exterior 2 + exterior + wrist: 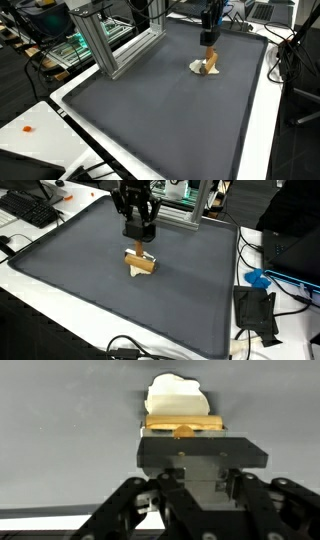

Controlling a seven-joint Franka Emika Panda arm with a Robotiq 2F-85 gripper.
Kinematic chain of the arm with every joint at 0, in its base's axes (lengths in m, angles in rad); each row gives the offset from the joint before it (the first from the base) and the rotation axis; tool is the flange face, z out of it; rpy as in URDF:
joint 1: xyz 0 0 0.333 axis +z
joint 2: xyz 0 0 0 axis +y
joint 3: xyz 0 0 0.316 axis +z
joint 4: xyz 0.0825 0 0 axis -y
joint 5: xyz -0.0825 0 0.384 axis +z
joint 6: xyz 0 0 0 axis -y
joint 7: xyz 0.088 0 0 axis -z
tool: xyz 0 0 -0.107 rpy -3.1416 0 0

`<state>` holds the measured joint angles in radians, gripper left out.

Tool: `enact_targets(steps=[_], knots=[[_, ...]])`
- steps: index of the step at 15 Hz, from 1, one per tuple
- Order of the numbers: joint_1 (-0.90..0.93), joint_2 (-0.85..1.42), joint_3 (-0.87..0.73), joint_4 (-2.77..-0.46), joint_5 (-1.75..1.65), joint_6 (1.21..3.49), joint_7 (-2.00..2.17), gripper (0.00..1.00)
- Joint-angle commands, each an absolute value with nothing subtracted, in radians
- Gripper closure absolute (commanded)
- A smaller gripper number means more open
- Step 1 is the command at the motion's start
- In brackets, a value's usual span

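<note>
While in tool (140,246), one wooden roller (145,266)

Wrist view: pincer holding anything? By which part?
The pincer is shut on the handle of the tan wooden roller, gripping its upper end from above. The white piece beside the roller is not in the grip.

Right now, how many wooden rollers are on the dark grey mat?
1. The tan cylindrical wooden roller is gripped by its handle in the claw, over a cream rounded piece; none seems hidden.
</note>
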<state>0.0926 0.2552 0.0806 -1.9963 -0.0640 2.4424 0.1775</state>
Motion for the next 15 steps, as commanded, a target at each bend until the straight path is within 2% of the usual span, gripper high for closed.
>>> enact_targets(steps=[1, 15], knots=[[0.113, 0.289, 0.041, -2.015, -0.111, 2.458, 0.248, 0.77], [0.107, 0.25, 0.054, -2.012, -0.091, 2.185, 0.189, 0.77]])
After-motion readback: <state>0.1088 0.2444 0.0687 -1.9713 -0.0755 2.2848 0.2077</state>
